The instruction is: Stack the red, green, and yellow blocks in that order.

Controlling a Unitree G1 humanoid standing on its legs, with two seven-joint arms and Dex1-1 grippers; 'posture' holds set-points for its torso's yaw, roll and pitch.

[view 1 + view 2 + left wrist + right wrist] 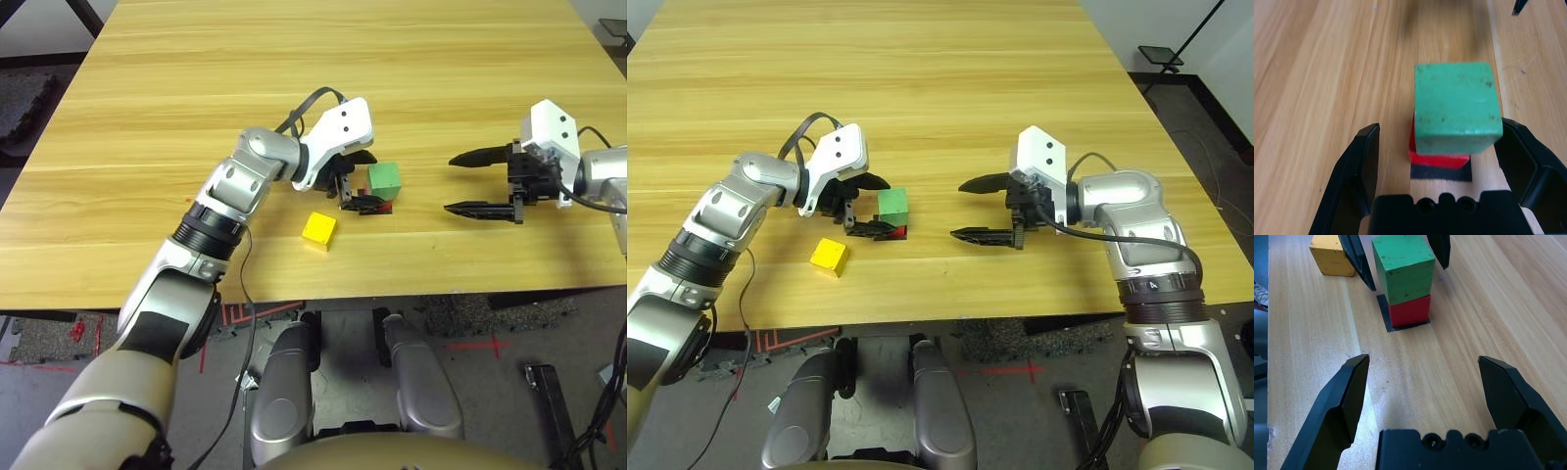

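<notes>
Now green block (1455, 107) sits between open left claw (1449, 161) fingers.

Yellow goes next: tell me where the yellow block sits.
The small matte yellow cube lies alone on the wooden table, left of and nearer the robot than the green-on-red stack.

The two eye views are looking down from the robot's head at the table (196, 78). Each wrist view is looking along its own fingers, close to the wood. All four are sharing the green block (1455, 105) sitting on the red block (1409, 310).
</notes>
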